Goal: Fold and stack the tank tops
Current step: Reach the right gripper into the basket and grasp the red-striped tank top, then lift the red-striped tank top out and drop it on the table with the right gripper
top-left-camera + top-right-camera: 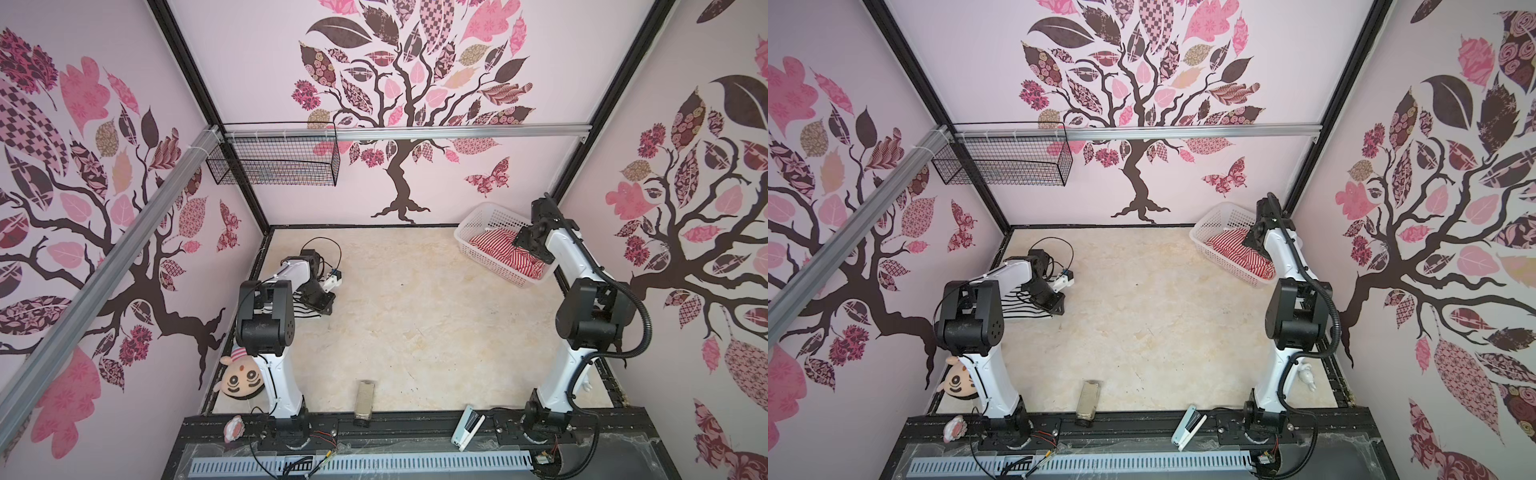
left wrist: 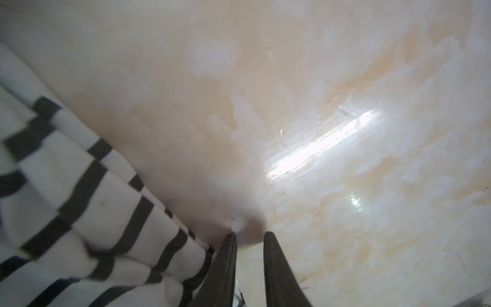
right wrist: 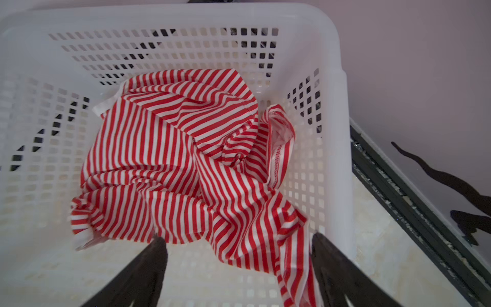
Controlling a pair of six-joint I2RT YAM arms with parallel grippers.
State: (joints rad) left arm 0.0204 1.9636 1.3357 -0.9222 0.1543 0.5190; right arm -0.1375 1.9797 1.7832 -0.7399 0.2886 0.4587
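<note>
Right gripper [image 3: 239, 239] spread wide over red top [image 3: 186, 159] in the 2 o'clock basket [image 1: 473, 226] — a tip could snag its holes. Left gripper [image 2: 249, 234] barely apart, empty.

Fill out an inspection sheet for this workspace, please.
Surface: table beige, marbled, glossy.
Job's things: black-and-white top lies on the table; red top crumpled in the basket.
Clutter: plush toy, stapler, small box near the front edge.
Grippers: left gripper fingers slightly apart, empty, beside the black-and-white top; right gripper open above the red top.
Cables: black cable looped at left wrist; hose on right arm.
Surroundings: tree-decal walls; wire basket on rail.
</note>
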